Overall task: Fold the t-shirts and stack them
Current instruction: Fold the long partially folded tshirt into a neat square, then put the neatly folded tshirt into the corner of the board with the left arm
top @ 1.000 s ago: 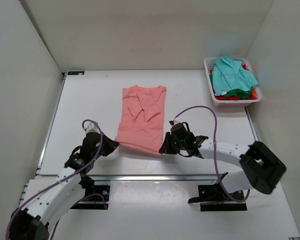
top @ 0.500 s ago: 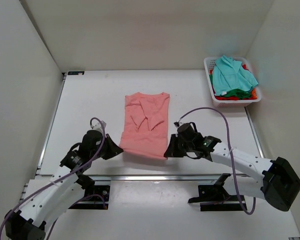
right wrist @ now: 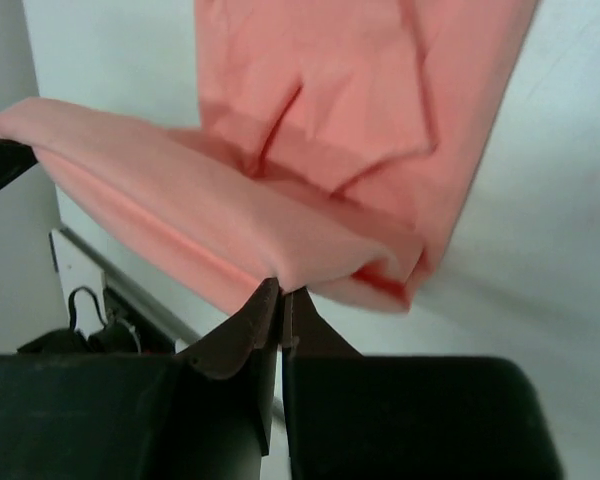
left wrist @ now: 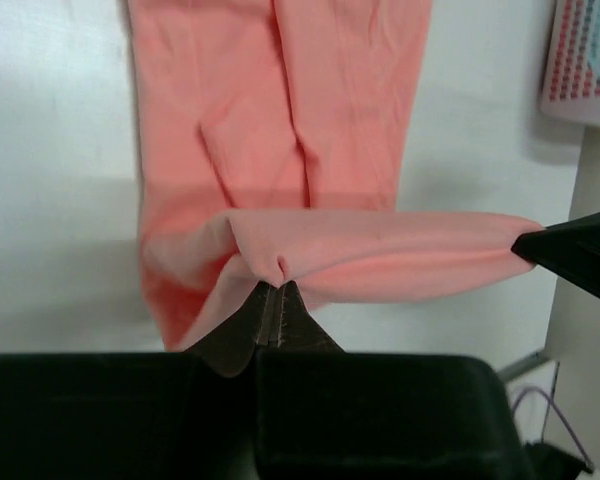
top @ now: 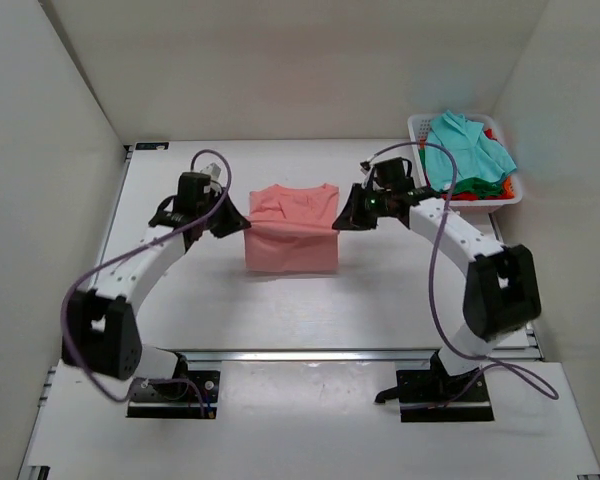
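The salmon-pink t-shirt lies in the middle of the table, its near hem lifted and carried back over its upper half. My left gripper is shut on the hem's left corner. My right gripper is shut on the hem's right corner. The hem hangs stretched between them above the shirt, whose sleeves are folded inward. A teal t-shirt lies on top of green and red ones in the basket.
A white plastic basket stands at the back right corner of the table, just right of my right arm. White walls enclose the table on the left, back and right. A metal rail runs along the near edge.
Both grippers have carried the shirt's near hem from the front of the table up and back towards the collar. The shirt now shows about half as long.
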Action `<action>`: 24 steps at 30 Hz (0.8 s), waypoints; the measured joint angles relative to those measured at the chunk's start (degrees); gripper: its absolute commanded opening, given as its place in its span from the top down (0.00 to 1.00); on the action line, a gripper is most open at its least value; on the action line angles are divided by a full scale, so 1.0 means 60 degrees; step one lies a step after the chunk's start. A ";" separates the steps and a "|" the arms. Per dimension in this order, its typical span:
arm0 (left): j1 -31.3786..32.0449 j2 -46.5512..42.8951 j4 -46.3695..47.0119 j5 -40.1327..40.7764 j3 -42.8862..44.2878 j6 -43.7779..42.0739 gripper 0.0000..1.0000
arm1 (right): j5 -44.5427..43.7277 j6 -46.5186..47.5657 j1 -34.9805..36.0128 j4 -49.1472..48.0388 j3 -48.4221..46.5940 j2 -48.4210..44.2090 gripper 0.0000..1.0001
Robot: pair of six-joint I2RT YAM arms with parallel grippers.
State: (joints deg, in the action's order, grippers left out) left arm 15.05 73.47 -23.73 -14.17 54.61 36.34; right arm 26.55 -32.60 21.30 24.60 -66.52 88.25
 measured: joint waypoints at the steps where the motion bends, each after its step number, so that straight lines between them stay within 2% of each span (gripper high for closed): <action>1: -0.0098 0.0761 0.0164 -0.0033 0.0452 -0.0084 1.00 | 0.0113 0.0164 -0.0175 0.0015 -0.0495 0.0597 1.00; 5: -0.0382 0.3534 0.0747 -0.0073 0.2524 -0.0280 1.00 | 0.0401 0.0699 -0.0721 0.0317 -0.3020 0.3147 1.00; 6: -0.0477 0.4335 0.0831 -0.0087 0.3249 -0.0317 0.70 | 0.0408 0.0787 -0.0827 0.0419 -0.3759 0.3785 0.97; 7: -0.0565 0.5111 0.0834 -0.0124 0.4062 -0.0397 0.60 | 0.0437 0.0903 -0.0969 0.0568 -0.4812 0.4597 0.81; 10: -0.0831 0.7009 0.1271 -0.0160 0.5996 -0.0346 0.51 | 0.0368 0.1155 -0.1322 0.0674 -0.7628 0.6688 0.65; 11: -0.0943 0.7388 0.1541 -0.0160 0.6280 -0.0295 0.41 | 0.0331 0.1184 -0.1443 0.0681 -0.8327 0.7187 0.64; 13: -0.1177 0.7657 0.1891 -0.0204 0.6313 -0.0106 0.43 | 0.0178 0.1231 -0.1650 0.0772 -0.9253 0.7858 0.60; 17: -0.1548 0.7530 0.2514 -0.0229 0.5788 0.0098 0.39 | -0.0262 0.1308 -0.1898 0.0532 -0.8750 0.7643 0.57; 20: -0.1687 0.7063 0.2863 -0.0215 0.4863 0.0076 0.35 | -0.0488 0.1355 -0.1836 0.0022 -0.6830 0.6659 0.58; 22: -0.1610 0.6488 0.3071 -0.0113 0.3781 0.0011 0.31 | -0.0495 0.1351 -0.1759 -0.0262 -0.5457 0.5963 0.58; 24: -0.1392 0.5974 0.3242 0.0146 0.2739 -0.0015 0.30 | -0.0495 0.1322 -0.1694 -0.0470 -0.4477 0.5457 0.57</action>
State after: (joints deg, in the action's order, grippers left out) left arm 6.70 109.32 -4.27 -13.30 71.05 36.25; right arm 23.57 -24.67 11.14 21.78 -93.38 120.99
